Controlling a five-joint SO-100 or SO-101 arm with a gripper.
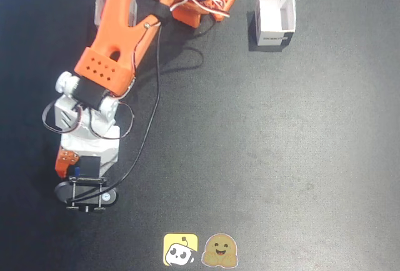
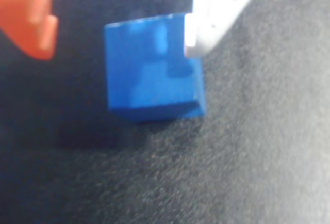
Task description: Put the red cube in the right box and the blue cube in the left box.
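One blue cube (image 2: 152,69) shows in the wrist view, sitting on the dark mat (image 2: 247,157) between the spread fingers of the gripper (image 2: 121,28); the white finger (image 2: 206,22) seems to touch its upper right edge. Two white boxes (image 1: 275,18) (image 1: 100,2) stand in the fixed view. The cube sits slightly turned, with no long axis.

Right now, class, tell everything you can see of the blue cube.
The blue cube shows mostly in the wrist view, with a small patch in the fixed view: a bright blue solid block with plain, slightly glossy faces, resting on the dark mat. It sits between the gripper's open fingers; the white finger overlaps its upper right corner, the orange finger stands apart. Contact is unclear through blur.
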